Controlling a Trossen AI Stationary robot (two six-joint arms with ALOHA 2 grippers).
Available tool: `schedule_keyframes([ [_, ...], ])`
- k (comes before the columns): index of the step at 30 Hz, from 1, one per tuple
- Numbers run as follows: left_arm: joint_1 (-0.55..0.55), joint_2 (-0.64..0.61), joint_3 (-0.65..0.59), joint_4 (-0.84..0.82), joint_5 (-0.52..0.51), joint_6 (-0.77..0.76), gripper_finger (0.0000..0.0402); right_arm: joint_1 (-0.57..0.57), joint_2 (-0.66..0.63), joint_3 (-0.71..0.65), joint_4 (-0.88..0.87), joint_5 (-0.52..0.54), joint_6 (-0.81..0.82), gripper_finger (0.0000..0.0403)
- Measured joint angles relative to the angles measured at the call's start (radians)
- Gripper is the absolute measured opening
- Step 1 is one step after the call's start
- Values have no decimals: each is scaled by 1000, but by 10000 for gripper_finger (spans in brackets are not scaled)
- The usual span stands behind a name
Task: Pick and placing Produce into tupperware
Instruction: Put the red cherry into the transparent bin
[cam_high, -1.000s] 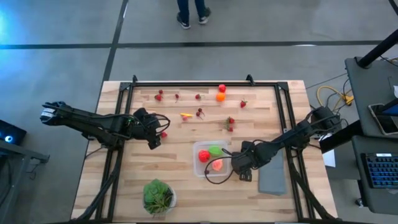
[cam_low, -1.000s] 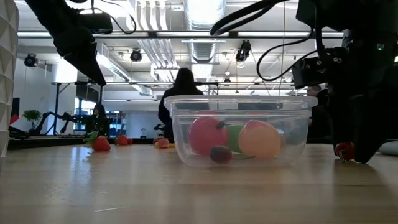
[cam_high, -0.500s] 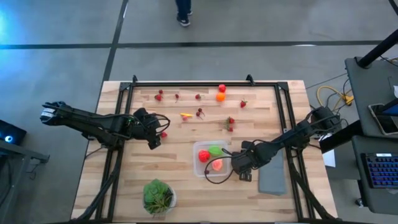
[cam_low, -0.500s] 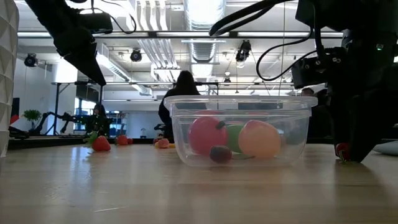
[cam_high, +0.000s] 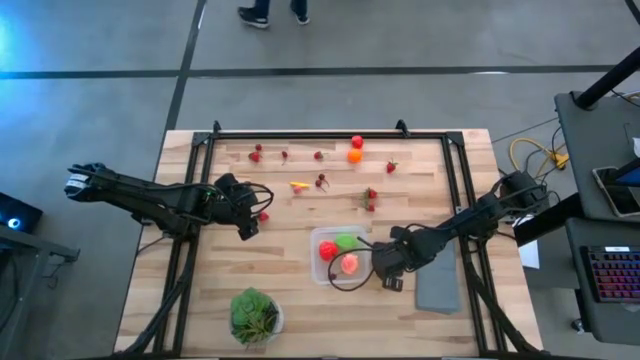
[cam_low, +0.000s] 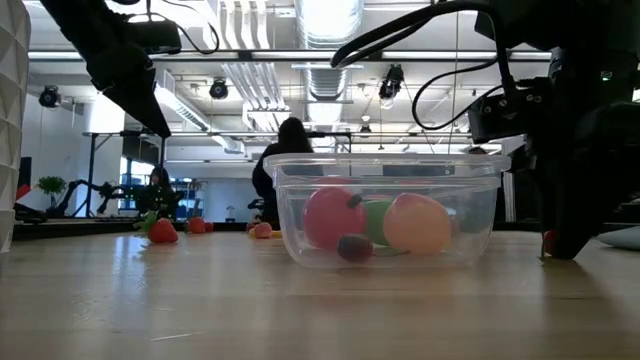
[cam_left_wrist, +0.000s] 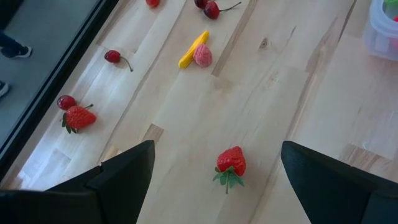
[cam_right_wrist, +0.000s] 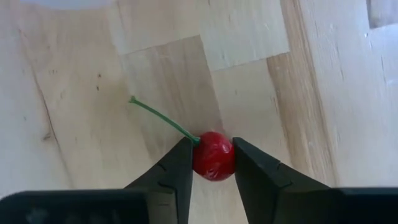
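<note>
Your right tool (cam_right_wrist: 211, 163) pinches a red cherry (cam_right_wrist: 213, 155) low on the worktop (cam_right_wrist: 74, 124), right of the tupperware (cam_high: 336, 256), ready for lifting; left tool (cam_left_wrist: 211, 180) waits open.

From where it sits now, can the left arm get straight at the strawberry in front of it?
Probably yes. The left gripper is open, its fingers stand either side of the strawberry, and only bare table lies between. The other fruit sits farther off.
</note>
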Motion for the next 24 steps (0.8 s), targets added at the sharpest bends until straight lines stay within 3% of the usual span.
schedule_keyframes([
  [8, 0, 0, 0, 0, 0, 0, 334, 0, -69, 0, -8, 2, 130, 104],
  [15, 0, 0, 0, 0, 14, 3, 334, 0, -251, 12, -37, 52, 284, 100],
  [19, 0, 0, 0, 2, 17, 5, 334, -15, -355, 21, -25, 137, 287, 107],
  [24, 0, 0, 0, 15, 17, 5, 334, -93, -373, 28, 3, 82, 237, 117],
])
